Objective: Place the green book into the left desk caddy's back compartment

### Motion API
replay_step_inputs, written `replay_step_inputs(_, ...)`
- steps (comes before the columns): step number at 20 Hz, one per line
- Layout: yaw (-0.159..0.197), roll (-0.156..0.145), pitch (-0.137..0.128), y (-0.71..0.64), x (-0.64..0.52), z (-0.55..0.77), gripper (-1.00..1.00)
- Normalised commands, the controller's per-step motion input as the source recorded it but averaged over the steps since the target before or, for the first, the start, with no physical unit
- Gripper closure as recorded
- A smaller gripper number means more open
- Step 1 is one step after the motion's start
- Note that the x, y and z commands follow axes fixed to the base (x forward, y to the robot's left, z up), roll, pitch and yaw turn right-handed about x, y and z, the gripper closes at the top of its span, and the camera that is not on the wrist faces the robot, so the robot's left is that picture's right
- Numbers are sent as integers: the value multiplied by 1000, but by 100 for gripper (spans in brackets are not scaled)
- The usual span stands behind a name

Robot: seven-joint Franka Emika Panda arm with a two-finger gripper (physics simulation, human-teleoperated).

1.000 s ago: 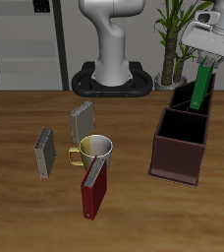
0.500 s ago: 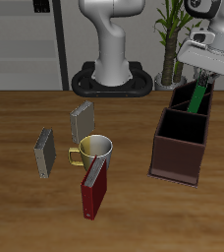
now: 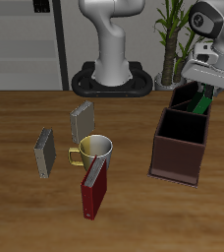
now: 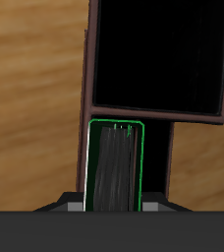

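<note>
Seen from the front and above: green book [image 3: 199, 100] tilted inside the back compartment [image 3: 192, 102] of the left desk caddy [image 3: 181, 138], gripper [image 3: 208, 87] directly above it, finger position hidden. Nearer the table's middle, two grey books [image 3: 82, 123] [image 3: 44, 152], a yellow and white mug [image 3: 93, 150] and a dark red book [image 3: 93, 190] standing in front of the mug.
</note>
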Motion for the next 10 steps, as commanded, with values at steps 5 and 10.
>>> replay_step_inputs(5, 4, 35, 26, 7, -113, -4, -100)
replay_step_inputs(10, -21, -17, -2, -136, -66, 105, -100)
